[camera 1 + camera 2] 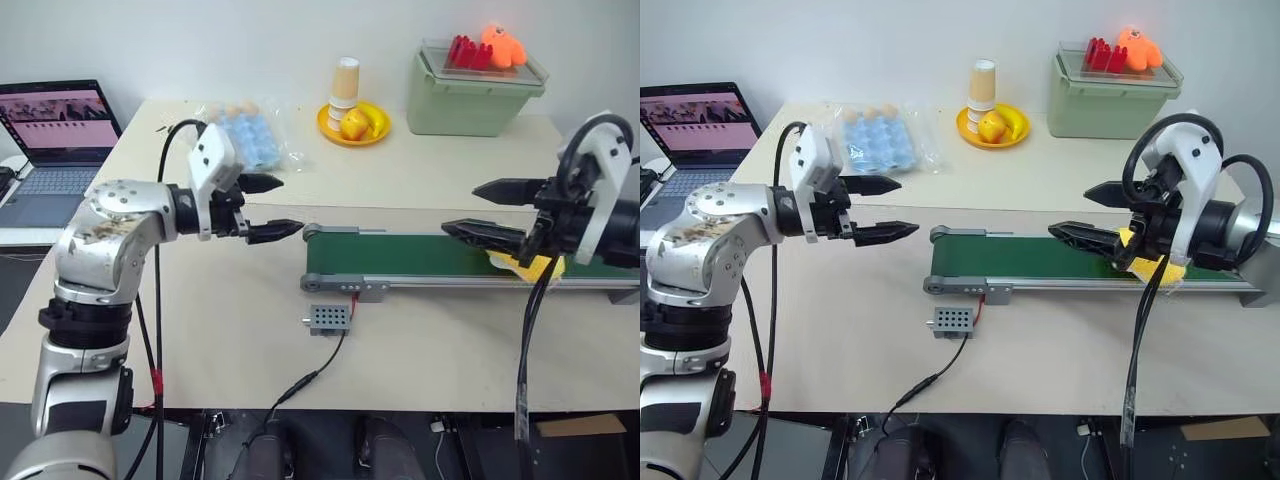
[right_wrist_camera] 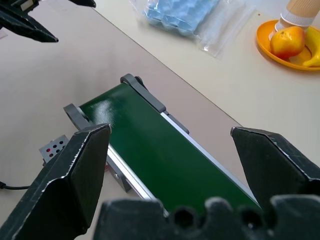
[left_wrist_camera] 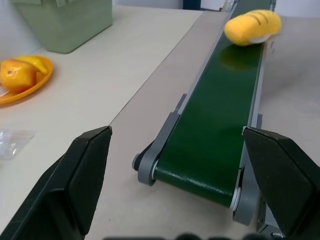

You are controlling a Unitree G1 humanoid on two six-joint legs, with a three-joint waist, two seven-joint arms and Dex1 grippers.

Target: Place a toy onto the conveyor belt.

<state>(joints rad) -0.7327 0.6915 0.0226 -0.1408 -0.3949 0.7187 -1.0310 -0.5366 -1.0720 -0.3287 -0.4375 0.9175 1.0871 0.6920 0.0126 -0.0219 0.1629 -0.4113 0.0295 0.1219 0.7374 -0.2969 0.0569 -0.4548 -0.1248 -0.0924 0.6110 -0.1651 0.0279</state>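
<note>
Yellow toy sits on the conveyor belt, toward its right end, w/ the right claw hanging well above and in front of it. The belt lies across the counter, wired to a small grey box.

Both claws are spread wide and hold nothing. The left claw hovers off the belt's left roller end, apart from it.

Risks, imo: if the belt runs rightward, the toy is close to the end and could ride off. The right claw's lower finger is well clear of the toy, so a small dip wouldn't nudge it.

Views: left wrist cam shows the toy whole, resting on the belt w/ its reflection under it; head cams have it half-hidden behind the right claw. Right wrist cam shows the bare left stretch of belt and the grey box.
</note>
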